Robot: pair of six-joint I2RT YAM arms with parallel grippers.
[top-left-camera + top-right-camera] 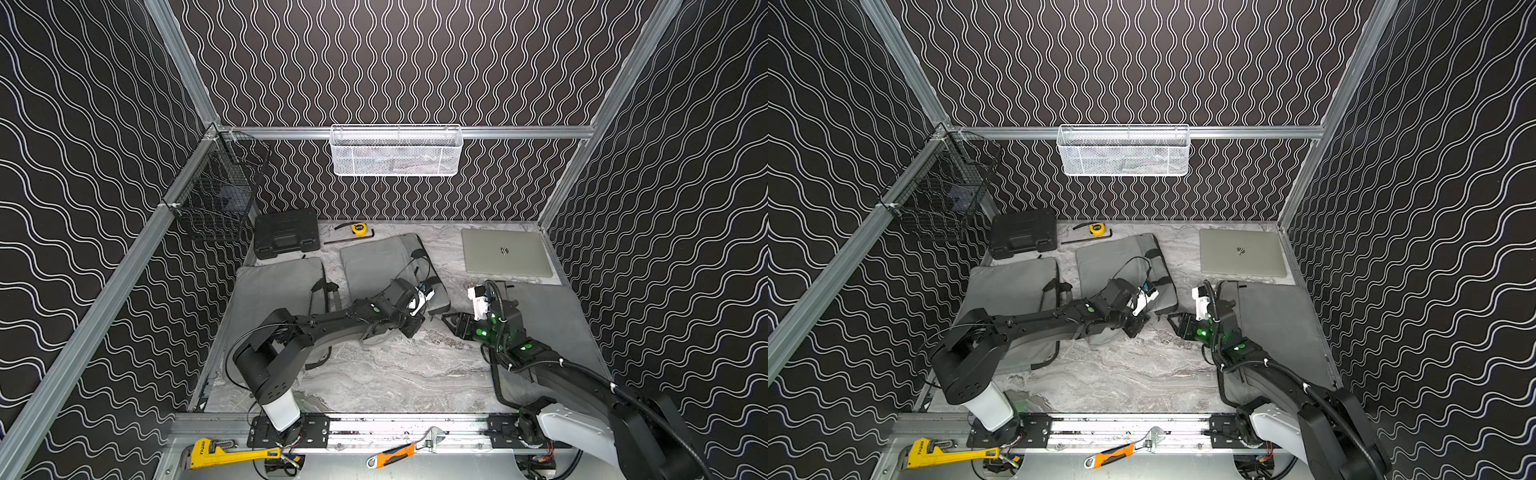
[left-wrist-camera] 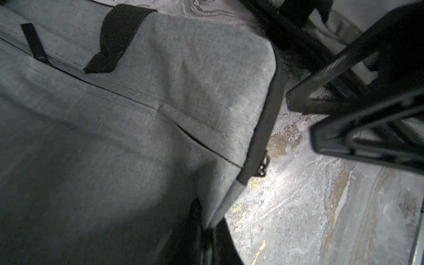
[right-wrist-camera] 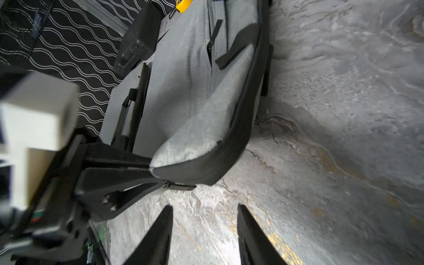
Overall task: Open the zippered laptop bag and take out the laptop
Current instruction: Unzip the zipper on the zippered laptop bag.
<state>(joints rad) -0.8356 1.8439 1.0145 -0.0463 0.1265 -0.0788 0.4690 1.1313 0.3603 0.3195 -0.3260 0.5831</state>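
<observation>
Since the grey laptop bag (image 1: 374, 266) at the centre of the table (image 1: 395, 374) looks soft and floppy, left tool (image 3: 151, 168) pinches its near-right corner; right tool (image 3: 204, 206) hangs part-open, empty, just beside. I'd grab the tiny zipper pull (image 3: 181, 185) there, probably slippery.

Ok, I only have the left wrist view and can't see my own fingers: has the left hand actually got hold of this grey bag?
Observer: Yes. The right wrist view shows the left hand shut on a corner of the middle bag.
Operator: Is the right hand holding anything?
Observer: No; the right hand is open, nothing between its fingers, near the zipper pull.
Operator: Is any laptop out in the open?
Observer: In a top view a closed laptop lies bare on the table, far right corner.
</observation>
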